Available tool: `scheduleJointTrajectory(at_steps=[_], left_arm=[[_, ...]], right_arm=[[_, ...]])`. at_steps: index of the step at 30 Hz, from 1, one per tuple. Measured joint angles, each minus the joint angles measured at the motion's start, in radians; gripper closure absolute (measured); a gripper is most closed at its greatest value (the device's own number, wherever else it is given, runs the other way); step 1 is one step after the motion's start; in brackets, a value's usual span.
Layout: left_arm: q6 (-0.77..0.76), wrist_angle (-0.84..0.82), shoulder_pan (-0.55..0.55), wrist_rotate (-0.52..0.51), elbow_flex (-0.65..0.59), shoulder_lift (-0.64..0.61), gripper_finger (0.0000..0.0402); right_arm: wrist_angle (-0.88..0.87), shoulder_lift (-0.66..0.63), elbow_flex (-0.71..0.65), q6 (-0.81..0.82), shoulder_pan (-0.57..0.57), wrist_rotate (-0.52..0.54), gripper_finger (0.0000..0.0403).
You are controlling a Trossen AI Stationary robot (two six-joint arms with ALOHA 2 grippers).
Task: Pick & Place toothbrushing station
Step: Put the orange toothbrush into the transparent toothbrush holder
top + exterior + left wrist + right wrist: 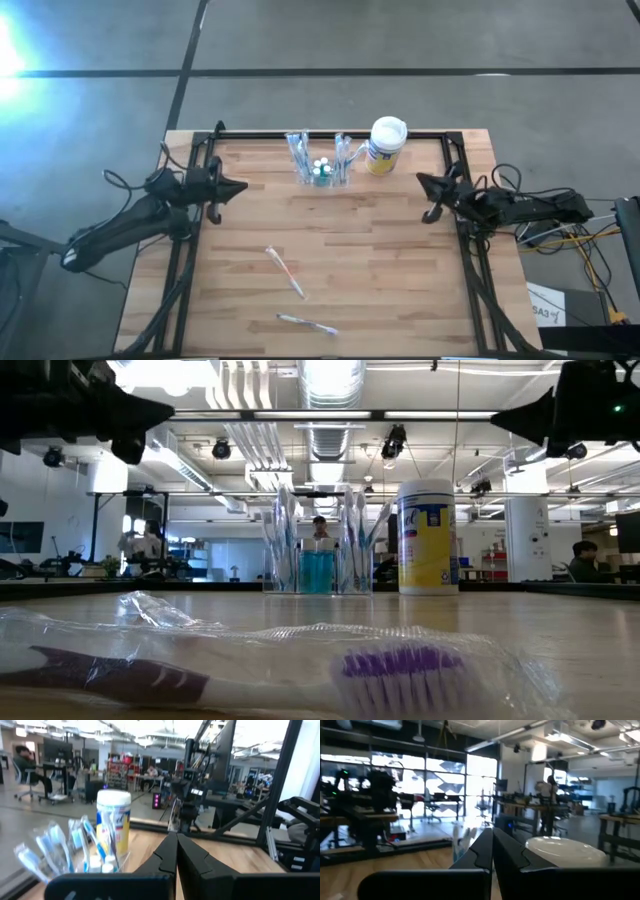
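floor [330,40]: grey concrete, dark seam lines
ceiling [330,390]: exposed ducts, strip lights
windows [440,775]: tall, bright
furniture: desks [530,812], office chairs
people: seated, background

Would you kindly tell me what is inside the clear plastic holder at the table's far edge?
The clear plastic holder holds several wrapped toothbrushes standing upright and something teal in the middle; its floor is hidden.

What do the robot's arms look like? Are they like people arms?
Not really! Both arms are black and thin, made of jointed pieces, with black cables looping off them. The left tool and right tool each end in two pointy dark fingers, like a beak. Orange and yellow wires trail behind the right arm.
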Motion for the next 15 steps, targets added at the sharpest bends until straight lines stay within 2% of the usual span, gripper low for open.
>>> scheduleJointTrajectory(at_steps=[3,8,15], left_arm=[[-0.001,-0.008,0.000,0.000,0.016,-0.018,0.0394],[-0.005,-0.013,0.000,-0.030,0.030,-0.037,0.0394],[-0.016,-0.071,0.000,-0.058,0.040,-0.039,0.0394]], right_arm=[[-0.015,0.082,0.040,0.043,0.000,0.018,0.0394],[-0.085,0.262,0.164,0.153,0.001,-0.049,0.0394],[-0.098,0.629,0.357,0.273,0.004,-0.114,0.0394]])
